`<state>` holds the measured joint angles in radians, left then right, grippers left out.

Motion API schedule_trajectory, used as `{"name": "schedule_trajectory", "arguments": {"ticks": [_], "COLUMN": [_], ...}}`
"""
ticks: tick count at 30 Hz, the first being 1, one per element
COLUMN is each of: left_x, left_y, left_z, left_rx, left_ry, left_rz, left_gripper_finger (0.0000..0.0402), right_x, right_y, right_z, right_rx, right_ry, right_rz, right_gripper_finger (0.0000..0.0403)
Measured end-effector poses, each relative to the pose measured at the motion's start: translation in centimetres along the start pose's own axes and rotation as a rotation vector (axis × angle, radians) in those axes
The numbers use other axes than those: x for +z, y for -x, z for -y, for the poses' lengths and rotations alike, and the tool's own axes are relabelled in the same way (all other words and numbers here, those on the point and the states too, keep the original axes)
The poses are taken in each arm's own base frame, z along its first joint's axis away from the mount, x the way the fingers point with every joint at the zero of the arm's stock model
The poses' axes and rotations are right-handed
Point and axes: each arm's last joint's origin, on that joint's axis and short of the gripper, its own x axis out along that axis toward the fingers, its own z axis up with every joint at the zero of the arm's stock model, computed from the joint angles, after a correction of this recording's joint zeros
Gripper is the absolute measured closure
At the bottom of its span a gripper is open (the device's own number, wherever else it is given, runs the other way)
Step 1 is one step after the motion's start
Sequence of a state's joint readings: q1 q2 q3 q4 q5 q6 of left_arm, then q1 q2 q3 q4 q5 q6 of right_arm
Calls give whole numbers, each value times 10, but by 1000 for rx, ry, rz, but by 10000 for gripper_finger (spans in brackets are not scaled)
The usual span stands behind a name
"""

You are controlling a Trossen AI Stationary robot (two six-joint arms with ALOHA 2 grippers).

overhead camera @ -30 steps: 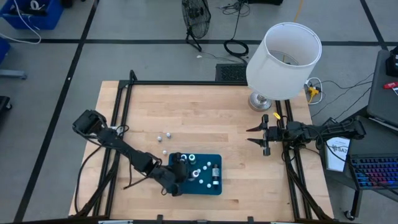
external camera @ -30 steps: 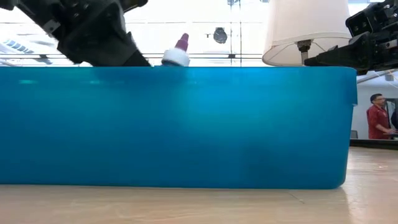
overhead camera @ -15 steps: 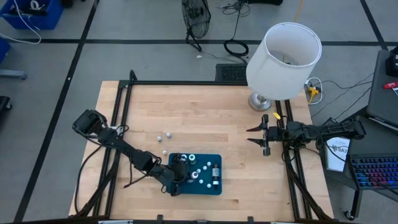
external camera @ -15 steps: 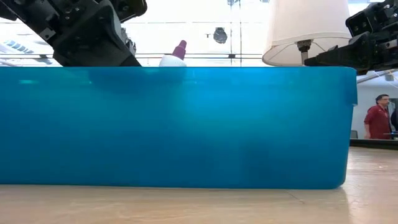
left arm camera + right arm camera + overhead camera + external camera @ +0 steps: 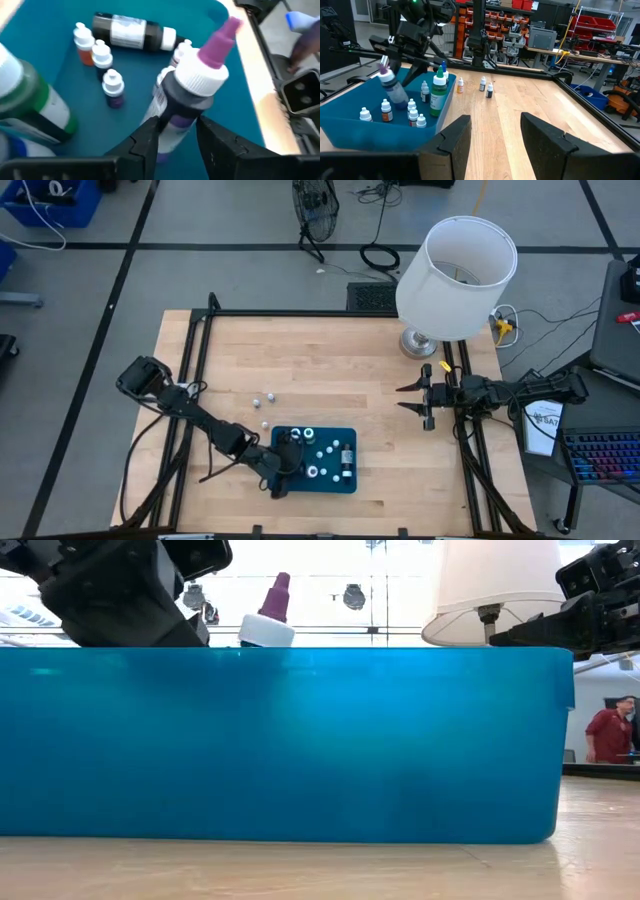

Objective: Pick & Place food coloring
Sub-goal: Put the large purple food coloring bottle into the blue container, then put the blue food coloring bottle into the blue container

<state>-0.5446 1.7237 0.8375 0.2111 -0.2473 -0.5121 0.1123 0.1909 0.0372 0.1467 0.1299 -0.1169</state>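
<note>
A blue tray (image 5: 350, 433) sits near the table's front edge and holds several food coloring bottles (image 5: 102, 55). One large dark bottle (image 5: 132, 32) lies flat in it, and a green one (image 5: 30, 105) stands upright. My left gripper (image 5: 179, 131) is inside the tray, opening around a bottle with a purple nozzle and white collar (image 5: 200, 75). The nozzle (image 5: 272, 600) shows above the tray wall. Three small bottles (image 5: 264, 396) stand loose on the wood, left of and beyond the tray. My right gripper (image 5: 400, 398) hangs open at the table's right edge, holding nothing. My left gripper is opening around the purple-nozzled bottle at its dark body (image 5: 175, 117), just under the white collar, with one finger (image 5: 150, 137) on each side. The fingers slant down into the tray from its left near corner. The bottle leans, nozzle up, with its lower end down among the other bottles (image 5: 395, 95).
A big white lamp (image 5: 455, 265) stands at the table's far right corner on a metal foot (image 5: 420, 342). Black rails (image 5: 300, 313) frame the wooden top. Bare wood lies between the tray and my right gripper. A person (image 5: 605, 735) stands far off in the room.
The bottle in my left gripper has tipped. Its purple nozzle dipped a little, then swung toward the table's left, and it now stands higher above the tray wall. My left gripper has turned slightly in place. My right arm has kept still.
</note>
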Motion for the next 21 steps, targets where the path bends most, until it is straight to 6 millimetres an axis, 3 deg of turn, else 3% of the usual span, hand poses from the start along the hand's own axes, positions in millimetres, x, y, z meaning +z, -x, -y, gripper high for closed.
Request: {"name": "schedule_trajectory", "arguments": {"ticks": [11,21], "left_x": [0,5], "left_y": [1,1], "left_z": [1,5], "left_rx": [-32,-78], "left_ry": [1,4], "left_rz": [-23,-26], "left_gripper_finger": [253,272], "right_x": [0,0], "right_y": [0,0], "right_z": [0,0], "right_rx": [0,0], "right_ry": [0,0], "right_rz": [0,0], "right_gripper_finger": [242,242]}}
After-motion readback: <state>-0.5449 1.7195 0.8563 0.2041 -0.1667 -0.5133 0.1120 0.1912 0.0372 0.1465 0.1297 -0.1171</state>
